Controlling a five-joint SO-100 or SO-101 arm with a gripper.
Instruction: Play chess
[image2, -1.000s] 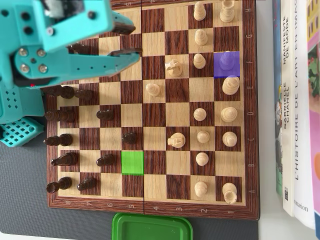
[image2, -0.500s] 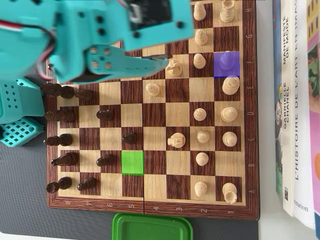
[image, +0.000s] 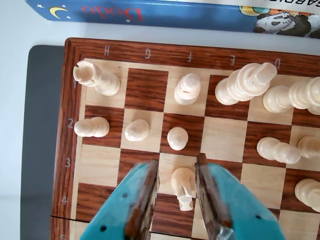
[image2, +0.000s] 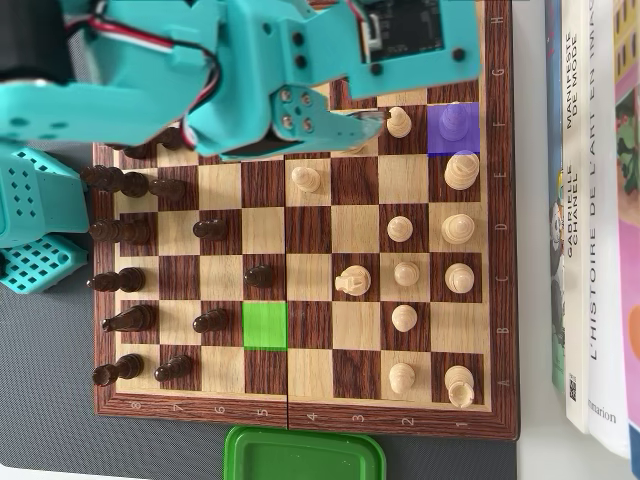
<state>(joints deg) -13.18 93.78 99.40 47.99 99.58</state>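
The chess board (image2: 300, 418) lies flat, with dark-brown pieces (image2: 120, 232) along its left side and cream pieces (image2: 458, 228) on its right in the overhead view. One square is tinted purple (image2: 453, 128) and another green (image2: 264, 325). My teal gripper (image2: 372, 125) reaches over the board's top rows. In the wrist view the gripper (image: 176, 162) is open, and its two fingers stand either side of a cream knight (image: 182, 186) with small gaps. A cream pawn (image: 177, 138) stands just beyond it. The arm hides the knight in the overhead view.
A green plastic lid (image2: 305, 455) lies below the board's lower edge. Books (image2: 600, 200) line the right side, and a blue book (image: 150, 12) shows beyond the board's border (image: 70, 125). The arm's base (image2: 30, 230) stands at the left on a dark mat (image2: 50, 400).
The arm has swung to the right across the board's top rows. It now covers the cream knight that was in plain sight before. No piece has moved.
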